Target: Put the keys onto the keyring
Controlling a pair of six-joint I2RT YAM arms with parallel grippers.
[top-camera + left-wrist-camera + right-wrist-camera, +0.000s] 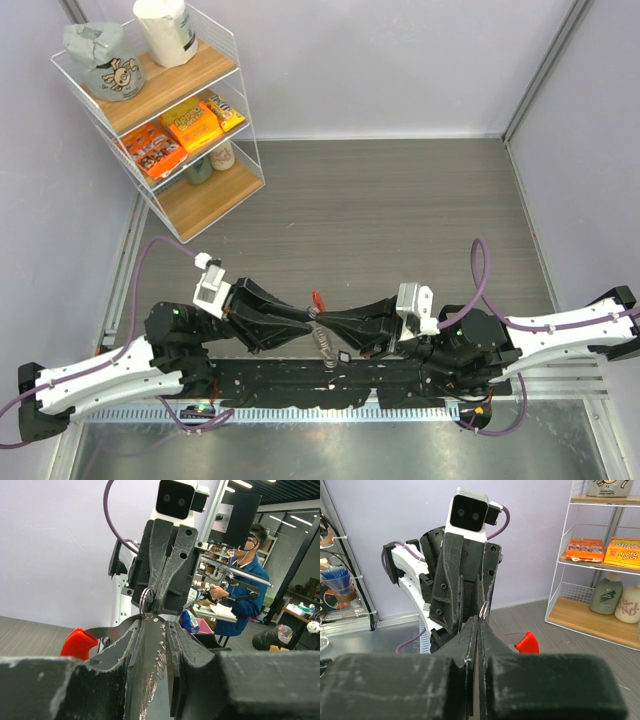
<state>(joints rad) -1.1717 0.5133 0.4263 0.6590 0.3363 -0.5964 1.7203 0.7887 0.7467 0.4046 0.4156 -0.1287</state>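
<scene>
Well, closest in, the left gripper is part open around the keyring's silvery chain, the red arc sticking out to one side. Right against the keyring, the right gripper is pinching fully closed, tip to tip with the left; a small split ring is sitting at its tips. No key is showing clearly, green or black, so threading is looking underway, none confirmed on.

on the rack: two bags, three snack boxes, two bottles. in front of the rack: one keyring.
</scene>
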